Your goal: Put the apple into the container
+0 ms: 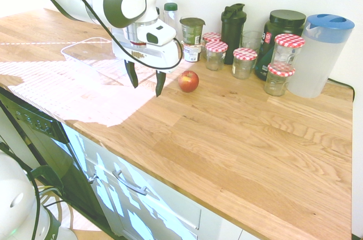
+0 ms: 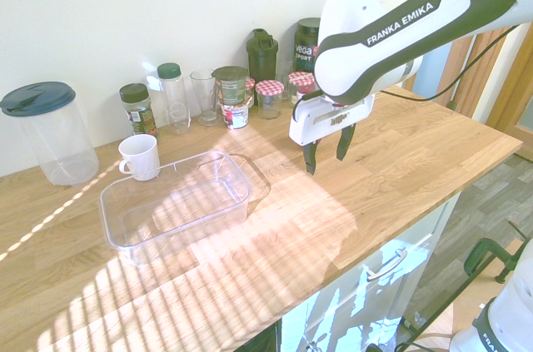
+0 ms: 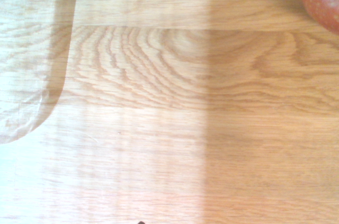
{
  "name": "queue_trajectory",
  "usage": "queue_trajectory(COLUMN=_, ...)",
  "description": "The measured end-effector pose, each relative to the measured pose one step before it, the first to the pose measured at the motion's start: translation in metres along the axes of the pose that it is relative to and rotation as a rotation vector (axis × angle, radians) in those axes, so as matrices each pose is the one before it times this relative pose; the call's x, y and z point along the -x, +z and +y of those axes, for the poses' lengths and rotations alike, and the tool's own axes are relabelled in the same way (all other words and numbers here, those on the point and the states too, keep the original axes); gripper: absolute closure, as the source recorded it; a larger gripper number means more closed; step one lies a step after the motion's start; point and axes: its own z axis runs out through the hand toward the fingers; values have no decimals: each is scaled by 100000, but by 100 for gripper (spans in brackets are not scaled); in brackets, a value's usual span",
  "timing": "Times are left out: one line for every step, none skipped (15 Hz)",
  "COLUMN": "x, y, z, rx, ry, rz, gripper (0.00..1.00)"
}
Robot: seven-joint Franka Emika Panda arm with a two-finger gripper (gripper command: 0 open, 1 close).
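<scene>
A: Start at the claw (image 1: 146, 84). How do the two dark tapered fingers stand?

B: Spread wide, pointing straight down, with nothing between them. They hang just above the tabletop (image 1: 238, 132), which is oiled wooden planks with a strong wavy grain.

A: And the apple (image 1: 188, 81)?

B: Round, red with a yellowish patch, smooth-skinned. It sits on the bare wood just beside the claw, on the side toward the jars, touching neither finger. In the wrist view only a curved red edge of it shows in one corner.

A: The container (image 2: 125, 240)?

B: A shallow rectangular tray of clear plastic with rounded corners and a flared rim, lying flat on the claw's other side, away from the apple. The apple is outside it. Sunlight falls across it in stripes, and in the first exterior view it is washed out, so its near rim is hard to trace there.

A: What lies further out?

B: Along the wall stand small glass jars (image 1: 244, 62) with red-checked lids, a dark shaker bottle (image 1: 232, 24), and a tall translucent pitcher (image 1: 320, 58) with a blue lid. A white ceramic cup (image 2: 138, 156) stands just behind the tray.
</scene>
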Motion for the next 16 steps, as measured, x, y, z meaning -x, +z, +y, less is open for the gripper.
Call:
queue_trajectory(x=-7, y=71, z=0, rx=116, ry=9, rz=-118, gripper=0)
queue_trajectory(x=-129, y=-1, z=52, rx=-76, ry=339, rz=2, gripper=0)
queue_trajectory(x=-367, y=-214, z=8, rx=-455, ry=718, rz=320, gripper=0)
queue_trajectory(x=-542, y=-454, z=-142, rx=-850, ry=721, rz=661, gripper=0)
queue_trajectory(x=-824, y=-634, z=-325, rx=-1150, ry=749, rz=932, gripper=0)
queue_trajectory(x=-1033, y=-772, z=-638, rx=-1310, ry=396, rz=1222, gripper=0)
queue_trajectory(x=-1091, y=-528, z=-730, rx=-527, ry=-46, rz=1016, gripper=0)
queue_trajectory(x=-1145, y=-177, z=-634, rx=400, ry=-171, rz=700, gripper=0)
queue_trajectory(x=-1141, y=118, z=-497, rx=1039, ry=115, rz=-38, gripper=0)
queue_trajectory(x=-1300, y=326, z=-367, rx=1202, ry=564, rz=-219, gripper=0)
queue_trajectory(x=-1251, y=402, z=-256, rx=549, ry=771, rz=-400, gripper=0)
queue_trajectory(x=-1285, y=418, z=-241, rx=136, ry=314, rz=-234, gripper=0)
queue_trajectory(x=-1282, y=425, z=-207, rx=117, ry=629, rz=-89, gripper=0)
queue_trajectory(x=-1134, y=360, z=-149, rx=128, ry=552, rz=11, gripper=0)
queue_trajectory(x=-950, y=302, z=-94, rx=143, ry=301, rz=59, gripper=0)
queue_trajectory(x=-697, y=361, z=-80, rx=290, ry=-32, rz=-100, gripper=0)
